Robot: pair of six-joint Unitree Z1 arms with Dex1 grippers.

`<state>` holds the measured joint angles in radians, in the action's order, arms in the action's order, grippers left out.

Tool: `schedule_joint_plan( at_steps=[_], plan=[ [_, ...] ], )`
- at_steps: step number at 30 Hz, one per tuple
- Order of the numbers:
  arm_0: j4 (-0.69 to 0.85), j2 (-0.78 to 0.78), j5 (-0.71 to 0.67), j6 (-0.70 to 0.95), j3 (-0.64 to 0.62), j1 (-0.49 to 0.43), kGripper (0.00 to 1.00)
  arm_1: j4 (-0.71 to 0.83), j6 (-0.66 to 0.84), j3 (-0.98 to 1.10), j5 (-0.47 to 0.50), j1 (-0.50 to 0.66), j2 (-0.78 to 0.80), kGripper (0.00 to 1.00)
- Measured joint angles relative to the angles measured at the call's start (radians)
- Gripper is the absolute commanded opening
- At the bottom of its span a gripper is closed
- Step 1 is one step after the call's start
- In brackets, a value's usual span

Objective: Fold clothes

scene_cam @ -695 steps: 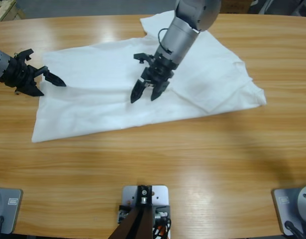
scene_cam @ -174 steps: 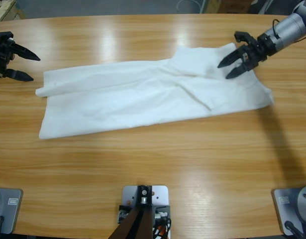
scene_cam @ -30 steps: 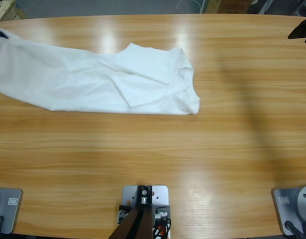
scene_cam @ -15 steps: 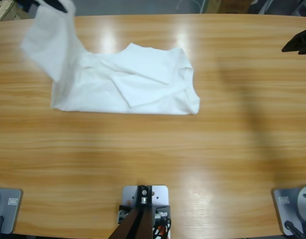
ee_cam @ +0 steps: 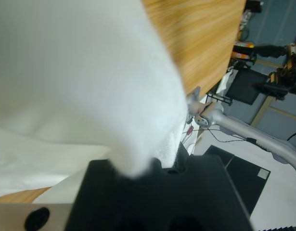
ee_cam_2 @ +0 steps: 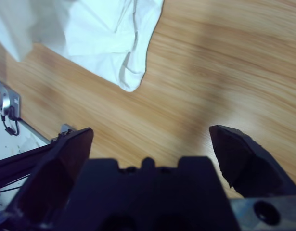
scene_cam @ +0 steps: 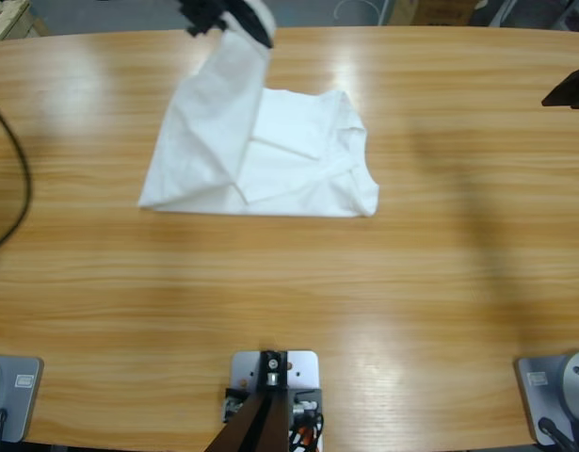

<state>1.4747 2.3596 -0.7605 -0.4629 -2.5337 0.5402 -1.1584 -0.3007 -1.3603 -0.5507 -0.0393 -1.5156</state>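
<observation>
- Left gripper (scene_cam: 234,16) clamped on shirt (scene_cam: 280,169) hem, lifted at far edge; the rest lies folded mid-table, left of centre.
- Risk: hem slips mid-swing — fold lands skewed or bunched.
- Right gripper (ee_cam_2: 150,144) wide open, empty, well right — can't pin the shirt.

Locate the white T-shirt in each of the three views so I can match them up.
High view: the T-shirt lies upper middle on the table, one end lifted by the left gripper.
Left wrist view: it fills the upper left, draped over the gripper.
Right wrist view: top left, flat on the table.
Shared landmark: the shirt's rounded corner.
</observation>
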Motion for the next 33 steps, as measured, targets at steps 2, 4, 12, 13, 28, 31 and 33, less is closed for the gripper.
schedule_joint_plan(
  at_steps=[2,4,12,13,28,31,33],
  plan=[
    [0.018,0.053,-0.001,-0.013,-0.056,0.016,0.000,0.000,0.000,0.008,-0.001,0.005,0.003,1.000],
    [0.025,0.103,-0.001,-0.027,-0.074,0.029,0.000,0.000,0.000,0.020,-0.001,0.007,0.003,1.000],
    [0.028,0.250,-0.013,-0.041,-0.081,0.067,0.000,0.001,0.000,0.047,-0.005,0.010,0.029,1.000],
    [0.028,0.262,-0.016,-0.046,-0.083,0.071,0.000,0.000,0.000,0.048,-0.005,0.010,0.036,1.000],
    [0.024,0.310,0.045,-0.075,-0.090,0.061,0.000,0.004,0.004,0.059,-0.005,0.047,0.041,1.000],
    [-0.005,0.297,0.061,-0.089,-0.090,0.038,0.000,0.004,0.010,0.059,-0.005,0.052,0.041,1.000],
    [-0.036,0.283,0.075,-0.093,-0.090,0.026,0.000,0.004,0.012,0.059,-0.005,0.054,0.041,1.000]
  ],
)
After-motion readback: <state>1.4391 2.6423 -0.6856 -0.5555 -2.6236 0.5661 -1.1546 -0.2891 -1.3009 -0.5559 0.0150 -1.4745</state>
